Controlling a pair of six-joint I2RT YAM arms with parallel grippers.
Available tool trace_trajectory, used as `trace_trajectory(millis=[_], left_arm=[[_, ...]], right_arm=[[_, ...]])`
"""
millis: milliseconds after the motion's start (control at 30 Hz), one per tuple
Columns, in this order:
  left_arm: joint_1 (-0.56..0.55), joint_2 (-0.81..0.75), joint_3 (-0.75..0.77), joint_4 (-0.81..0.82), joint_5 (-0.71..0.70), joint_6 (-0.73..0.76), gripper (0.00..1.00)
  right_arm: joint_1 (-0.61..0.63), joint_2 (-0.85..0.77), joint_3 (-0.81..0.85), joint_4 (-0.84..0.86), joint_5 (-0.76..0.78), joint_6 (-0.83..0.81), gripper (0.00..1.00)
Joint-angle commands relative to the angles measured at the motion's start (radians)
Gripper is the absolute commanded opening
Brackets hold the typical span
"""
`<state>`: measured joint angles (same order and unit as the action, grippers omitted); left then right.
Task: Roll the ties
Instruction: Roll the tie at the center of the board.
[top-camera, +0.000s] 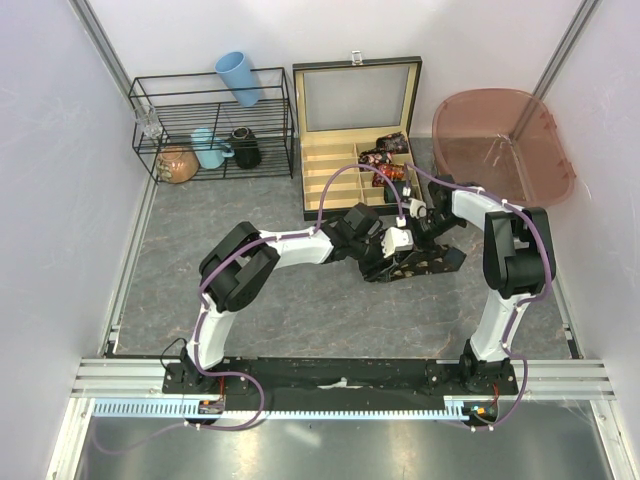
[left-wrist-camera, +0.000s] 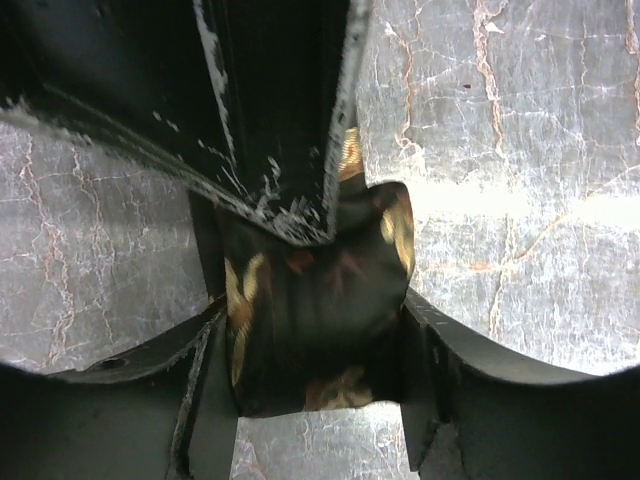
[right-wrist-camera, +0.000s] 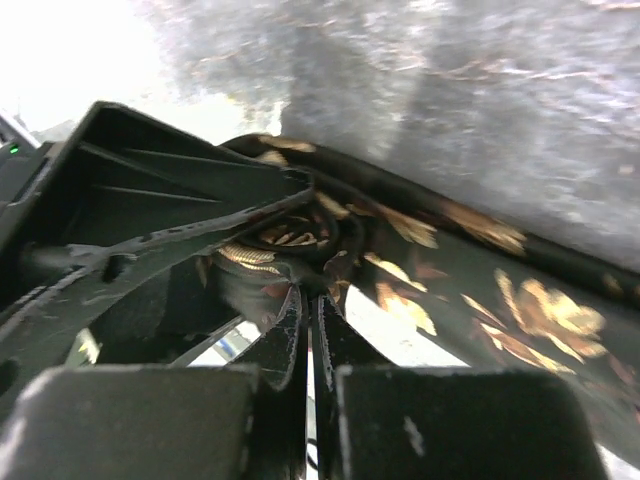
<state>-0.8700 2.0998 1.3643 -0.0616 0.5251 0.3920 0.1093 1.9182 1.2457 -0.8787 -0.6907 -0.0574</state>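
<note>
So both arms are folded in toward each other, wrists nearly meeting out front. The left arm (top-camera: 300, 245) stretches low, left jaws spread apart. The right arm (top-camera: 470, 200) hooks down from its elbow, right jaws pinched tight together.

Left gripper (top-camera: 385, 243) and right gripper (top-camera: 418, 222) meet over a dark tie (top-camera: 425, 264) — wooden box (top-camera: 330, 165) behind
</note>
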Motion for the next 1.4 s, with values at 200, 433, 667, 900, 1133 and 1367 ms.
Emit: trace_trajectory(millis=[200,433,667,900,1133,1367], left_arm=[[0.005,0.064,0.062,0.031,-0.007,-0.088,0.63],[-0.003,0.117,0.139,0.017,-0.066,-0.143,0.41],[-0.003,0.065,0.024,-0.009,-0.085,-0.058,0.08],[-0.003,0.052,-0.018,-0.012,-0.069,-0.022,0.02],[-0.003,0.034,0.009,0.011,-0.102,-0.064,0.02],[-0.001,-0.035,0.004,0.086,-0.140,-0.134,0.02]], right_arm=[[-0.002,0.027,-0.035,0.158,0.252,0.027,0.00],[-0.002,0.044,-0.034,0.170,0.221,0.054,0.00],[-0.100,0.007,0.066,0.032,0.074,0.042,0.12],[-0.089,0.019,0.051,0.073,0.152,0.079,0.22],[-0.059,0.079,0.009,0.078,0.315,0.030,0.21],[-0.059,0.111,0.021,0.078,0.398,0.002,0.20]])
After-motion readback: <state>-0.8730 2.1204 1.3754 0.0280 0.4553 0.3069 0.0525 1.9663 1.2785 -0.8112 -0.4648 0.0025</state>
